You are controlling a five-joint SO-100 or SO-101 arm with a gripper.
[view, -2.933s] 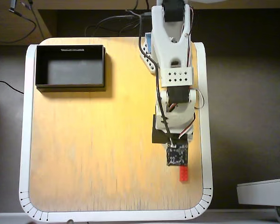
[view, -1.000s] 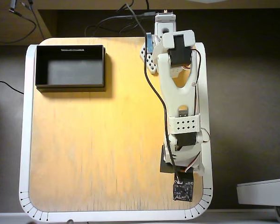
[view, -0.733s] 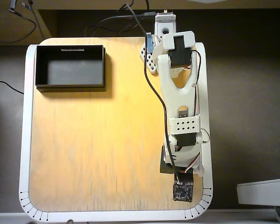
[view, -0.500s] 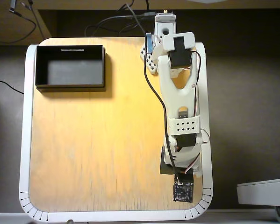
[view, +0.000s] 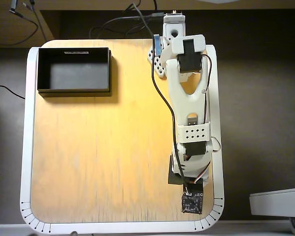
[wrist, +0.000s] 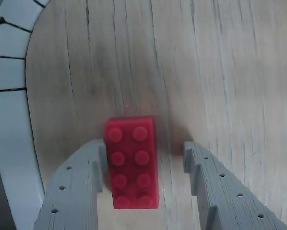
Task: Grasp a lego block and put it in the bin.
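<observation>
small red rectangular plastic lego block (wrist: 132,163), two rows of studs up, flat on the pale wooden tabletop (wrist: 205,72) near its white rim (wrist: 9,134); flanked by the grey two-finger gripper (wrist: 143,165), open only a little, left finger touching or just beside it, right finger apart with a gap; hidden under the arm in the overhead view; shallow black rectangular bin (view: 74,70) well apart, far left corner; risk: uneven closing could twist or push the block sideways, giving a skewed, slipping hold.
</observation>
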